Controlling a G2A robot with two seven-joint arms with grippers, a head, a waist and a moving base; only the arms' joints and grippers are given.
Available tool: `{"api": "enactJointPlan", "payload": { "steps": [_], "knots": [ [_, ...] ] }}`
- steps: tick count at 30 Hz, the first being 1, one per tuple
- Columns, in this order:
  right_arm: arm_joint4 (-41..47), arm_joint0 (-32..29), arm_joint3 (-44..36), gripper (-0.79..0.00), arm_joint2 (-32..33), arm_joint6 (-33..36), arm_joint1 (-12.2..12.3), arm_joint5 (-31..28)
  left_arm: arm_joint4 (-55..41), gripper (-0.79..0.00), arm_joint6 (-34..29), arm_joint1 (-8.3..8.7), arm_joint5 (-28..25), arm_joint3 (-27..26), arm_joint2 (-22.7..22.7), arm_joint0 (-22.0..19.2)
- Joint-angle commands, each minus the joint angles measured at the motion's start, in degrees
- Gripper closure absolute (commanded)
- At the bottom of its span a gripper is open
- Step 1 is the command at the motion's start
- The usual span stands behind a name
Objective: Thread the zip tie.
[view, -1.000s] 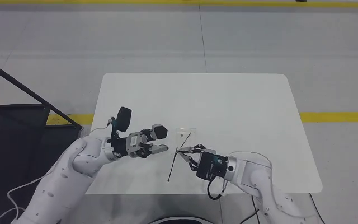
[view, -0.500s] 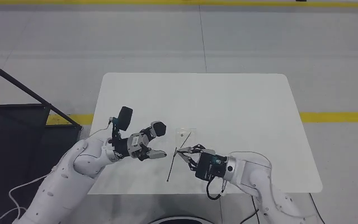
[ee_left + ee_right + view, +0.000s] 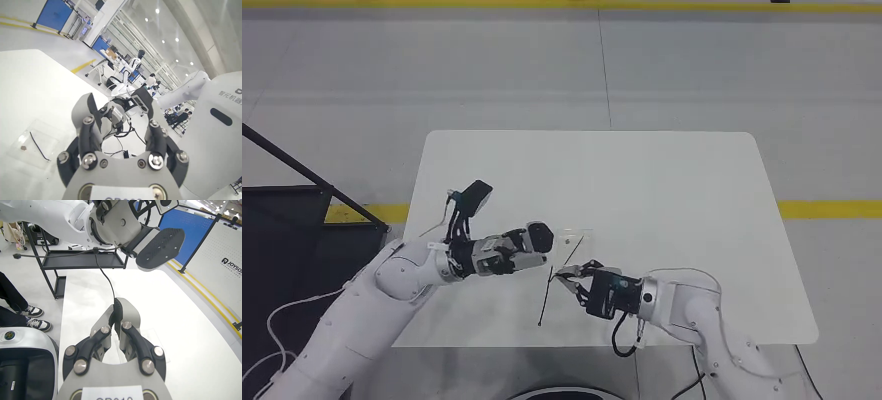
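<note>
My right gripper [image 3: 564, 277] [image 3: 115, 306] is shut on a thin black zip tie [image 3: 547, 298] [image 3: 105, 275] near the front of the white table [image 3: 672, 190]. The tie's long end slants from the fingertips toward the front edge. Just left of it, my left gripper [image 3: 534, 247] [image 3: 121, 109] is open, with nothing between its fingers. Its black pad [image 3: 160, 247] hangs close above the held tie in the right wrist view. Past the open fingers, the left wrist view looks at the right gripper.
A clear plastic bag [image 3: 572, 243] [image 3: 32, 144] lies flat on the table just behind both grippers, with a second black zip tie [image 3: 36, 144] in it. A black cart [image 3: 81, 260] stands beyond the table's left end.
My left gripper has swung right and turned, closing in on the right gripper and the held tie. The right gripper has shifted slightly left with the tie.
</note>
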Motion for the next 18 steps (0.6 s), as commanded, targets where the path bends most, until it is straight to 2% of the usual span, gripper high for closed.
{"api": "enactJointPlan", "payload": {
  "steps": [1, 12, 14, 18],
  "knots": [
    [0.3, 0.1, 0.0, 0.0, -0.1, 0.2, 0.0, 0.0, -0.9, -0.369, -2.6, 0.01, 0.5, 0.2, 0.6, -0.5],
    [1.2, 0.0, 0.3, 0.0, 0.3, 0.0, 0.2, 0.0, -3.9, -0.323, -7.7, -0.43, 1.0, 1.8, 2.2, -2.4],
    [1.3, -0.1, 0.2, 0.0, 0.3, -0.1, 0.2, 0.1, -4.1, -0.283, -8.1, -0.5, 1.0, 1.9, 2.3, -2.6],
    [1.4, -0.1, 0.2, 0.0, 0.3, 0.1, 0.3, 0.1, -4.4, -0.262, -8.6, -0.64, 0.8, 1.9, 2.4, -2.7]
  ]
}}
